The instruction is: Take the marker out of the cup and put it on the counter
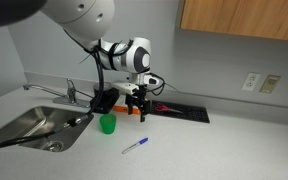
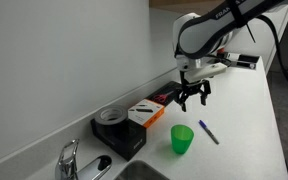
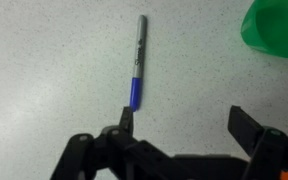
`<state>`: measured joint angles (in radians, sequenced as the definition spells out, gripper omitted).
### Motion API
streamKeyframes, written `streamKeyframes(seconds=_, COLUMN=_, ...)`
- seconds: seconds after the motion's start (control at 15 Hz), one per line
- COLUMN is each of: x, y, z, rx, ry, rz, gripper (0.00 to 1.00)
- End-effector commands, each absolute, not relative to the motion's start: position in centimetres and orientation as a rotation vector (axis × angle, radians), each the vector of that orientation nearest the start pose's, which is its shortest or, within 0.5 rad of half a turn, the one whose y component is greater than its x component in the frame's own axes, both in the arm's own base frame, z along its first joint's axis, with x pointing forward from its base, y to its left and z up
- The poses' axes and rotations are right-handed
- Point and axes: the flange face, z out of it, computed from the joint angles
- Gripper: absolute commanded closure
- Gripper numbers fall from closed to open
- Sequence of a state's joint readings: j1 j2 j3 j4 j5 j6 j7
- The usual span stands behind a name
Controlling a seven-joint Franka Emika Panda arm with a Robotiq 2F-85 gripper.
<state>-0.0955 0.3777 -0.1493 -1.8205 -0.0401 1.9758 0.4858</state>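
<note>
A marker with a blue cap (image 1: 135,146) lies flat on the white counter, also in an exterior view (image 2: 208,133) and in the wrist view (image 3: 138,62). A green cup (image 1: 107,124) stands upright on the counter near it, seen too in an exterior view (image 2: 182,140) and at the wrist view's top right corner (image 3: 275,27). My gripper (image 1: 136,108) hangs open and empty above the counter, also in an exterior view (image 2: 191,97). In the wrist view its fingers (image 3: 182,122) are spread wide, the left one just beside the marker's blue cap.
A steel sink (image 1: 34,127) with a faucet (image 1: 72,93) sits at one end of the counter. A black box (image 2: 119,133) and an orange-and-white box (image 2: 146,114) stand by the wall, next to a dark tray (image 1: 179,110). Wall sockets (image 1: 251,81) are farther along.
</note>
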Motion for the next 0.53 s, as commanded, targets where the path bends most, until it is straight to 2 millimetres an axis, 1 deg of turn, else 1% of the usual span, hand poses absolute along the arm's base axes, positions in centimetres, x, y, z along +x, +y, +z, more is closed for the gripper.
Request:
streamKeyframes(seconds=0.0, x=60.51, y=-14.71, z=32.77, rx=-3.011, ry=1.142, rz=0.346, gripper=0.00)
streamKeyframes(seconds=0.07, x=60.56, y=-14.68, z=33.01, rx=-3.007, ry=1.139, rz=0.352, gripper=0.00)
streamKeyframes(seconds=0.13, x=60.06, y=-14.67, z=32.28, rx=-3.036, ry=1.123, rz=0.328, gripper=0.00)
streamKeyframes(seconds=0.47, x=60.00, y=-14.65, z=32.18, rx=-3.036, ry=1.123, rz=0.333, gripper=0.00)
